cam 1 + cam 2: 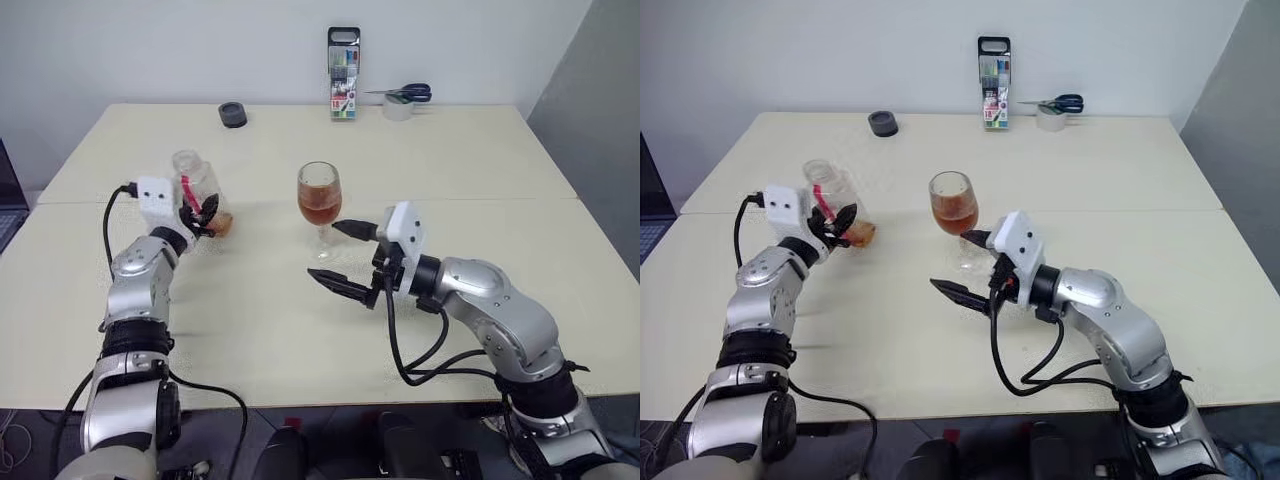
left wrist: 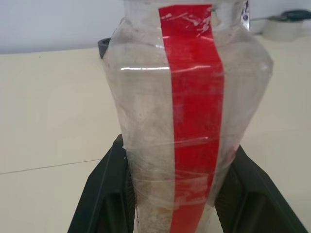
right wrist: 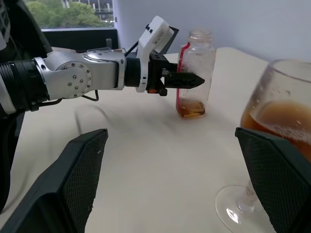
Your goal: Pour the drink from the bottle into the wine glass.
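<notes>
The clear bottle point(image 1: 195, 183) with its red label strip stands upright at the left of the table, its mouth uncapped. My left gripper point(image 1: 205, 215) is shut on its lower body, and its black fingers point(image 2: 104, 189) press both sides. A small remnant of amber drink point(image 3: 190, 109) lies in the bottle's bottom, which is at or just above the tabletop. The wine glass point(image 1: 320, 195) stands at the table's middle, its bowl about half full of amber drink point(image 1: 320, 210). My right gripper point(image 1: 325, 250) is open and level, its fingertips near the glass and not touching it.
A tall marker pack point(image 1: 343, 88) stands at the far edge, with a tape roll and blue scissors point(image 1: 402, 100) to its right. A dark round lid point(image 1: 233, 114) lies at the far left. A seam point(image 1: 500, 199) crosses the cream table.
</notes>
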